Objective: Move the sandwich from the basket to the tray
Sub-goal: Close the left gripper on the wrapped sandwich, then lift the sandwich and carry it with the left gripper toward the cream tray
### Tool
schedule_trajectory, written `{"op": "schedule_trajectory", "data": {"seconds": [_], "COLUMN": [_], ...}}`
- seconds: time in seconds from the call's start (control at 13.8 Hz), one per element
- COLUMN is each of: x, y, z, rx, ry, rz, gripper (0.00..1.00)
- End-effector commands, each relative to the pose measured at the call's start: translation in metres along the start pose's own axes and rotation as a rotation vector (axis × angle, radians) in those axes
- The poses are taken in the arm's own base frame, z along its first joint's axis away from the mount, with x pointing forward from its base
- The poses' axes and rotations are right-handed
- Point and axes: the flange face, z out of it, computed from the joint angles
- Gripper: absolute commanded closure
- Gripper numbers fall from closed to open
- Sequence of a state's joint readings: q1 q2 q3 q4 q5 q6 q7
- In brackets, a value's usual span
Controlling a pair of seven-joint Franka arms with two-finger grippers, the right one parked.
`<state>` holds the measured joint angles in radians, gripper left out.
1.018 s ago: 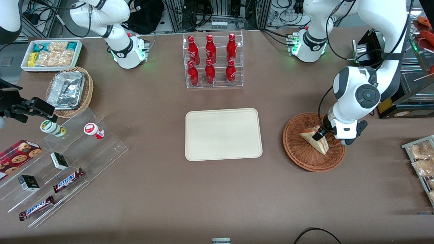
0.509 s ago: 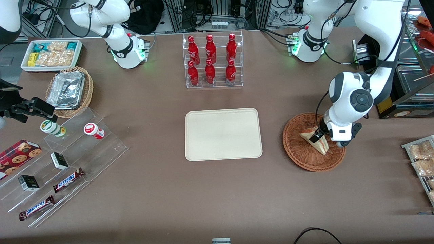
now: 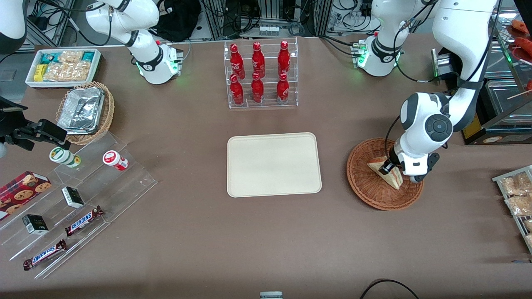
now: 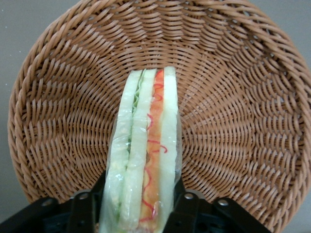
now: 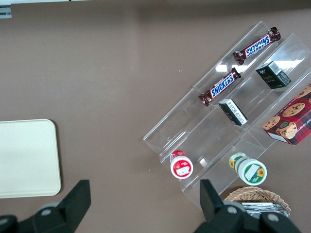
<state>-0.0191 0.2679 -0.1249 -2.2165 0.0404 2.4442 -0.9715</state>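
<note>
The sandwich (image 3: 390, 176), a wrapped pale wedge with green, orange and red filling, stands on edge in the round reddish-brown wicker basket (image 3: 365, 185) toward the working arm's end of the table. My left gripper (image 3: 390, 167) is down in the basket, with one black finger against each bread face. In the left wrist view the sandwich (image 4: 146, 141) fills the gap between the fingers (image 4: 181, 196), over the basket weave (image 4: 243, 121). The cream tray (image 3: 274, 164) lies bare at the table's middle; its corner shows in the right wrist view (image 5: 26, 160).
A clear rack of red bottles (image 3: 261, 74) stands farther from the camera than the tray. Snack packets (image 3: 517, 193) lie at the table edge past the basket. A clear stepped shelf with candy bars (image 3: 83, 195) and a tan basket of foil trays (image 3: 85, 112) sit toward the parked arm's end.
The left arm's wrist and elbow have shifted a little toward the tray while the gripper stayed at the sandwich. The sandwich has hardly moved in the basket.
</note>
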Motion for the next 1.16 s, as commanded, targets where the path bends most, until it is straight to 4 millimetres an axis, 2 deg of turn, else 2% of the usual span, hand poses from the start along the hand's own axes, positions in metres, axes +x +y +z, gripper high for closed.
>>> {"op": "schedule_trajectory", "data": {"seconds": [0.0, 0.22, 0.29, 0.36, 0.44, 0.51, 0.65, 0.8, 1.02, 1.09], "x": [0.003, 0.011, 0.009, 0.002, -0.006, -0.024, -0.067, -0.120, -0.174, -0.192], "y": [0.007, 0.020, 0.030, 0.044, 0.057, 0.075, 0.106, 0.135, 0.163, 0.174], "z": [-0.030, -0.094, -0.117, -0.136, -0.146, -0.153, -0.152, -0.143, -0.127, -0.114], "rx": [-0.017, 0.060, 0.076, 0.084, 0.084, 0.070, 0.054, 0.060, 0.067, 0.072], "ry": [0.016, -0.019, -0.031, -0.042, -0.047, -0.044, -0.042, -0.040, -0.056, -0.066], "rz": [-0.012, 0.018, 0.043, 0.081, 0.110, 0.166, 0.263, 0.353, 0.448, 0.483], "gripper": [0.89, 0.89, 0.89, 0.89, 0.89, 0.89, 0.89, 0.86, 0.86, 0.86]}}
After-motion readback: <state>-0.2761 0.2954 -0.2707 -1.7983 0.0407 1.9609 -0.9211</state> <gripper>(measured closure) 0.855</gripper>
